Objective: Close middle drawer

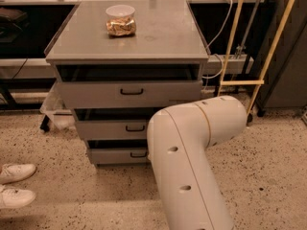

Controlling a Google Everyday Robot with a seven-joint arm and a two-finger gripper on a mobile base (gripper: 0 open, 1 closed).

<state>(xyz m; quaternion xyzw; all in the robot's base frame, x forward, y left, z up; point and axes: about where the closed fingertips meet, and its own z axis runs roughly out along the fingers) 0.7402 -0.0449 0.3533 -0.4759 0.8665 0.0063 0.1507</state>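
Note:
The middle drawer (108,129) is the second of three grey fronts in the grey metal cabinet (158,42), with a small black bar handle (135,128). It stands a little way out, with a dark gap above its front. My white arm (192,147) crosses in front of the cabinet's lower right and covers the right ends of the middle and bottom drawers. My gripper is hidden behind the arm's elbow, close to those drawer fronts.
The taller top drawer (129,92) sticks out furthest. The bottom drawer (115,155) is slightly out. A clear tub of snacks (120,20) sits on the cabinet top. White shoes (14,183) lie on the floor at left. A yellow frame (240,83) and cables stand at right.

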